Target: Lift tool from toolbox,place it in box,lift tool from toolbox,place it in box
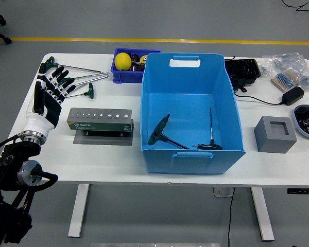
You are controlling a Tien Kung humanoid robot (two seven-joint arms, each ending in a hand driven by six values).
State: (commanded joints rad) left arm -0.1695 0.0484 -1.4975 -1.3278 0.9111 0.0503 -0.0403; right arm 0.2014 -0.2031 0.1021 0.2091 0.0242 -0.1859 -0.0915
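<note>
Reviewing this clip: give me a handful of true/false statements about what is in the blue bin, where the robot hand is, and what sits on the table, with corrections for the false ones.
1. Two green-handled T-handle wrenches lie inside the large blue plastic bin. True.
2. The left robot hand grips a wrench. False: its fingers are spread and hold nothing, at the table's left edge.
3. More green-handled T-wrenches lie on the white table left of the bin. True.
4. A yellow ball sits in the grey foam block. False: it sits in the small dark blue tray behind the bin's left corner.
5. The green tool holder with a row of holes stands right of the bin. False: it stands to its left.
</note>
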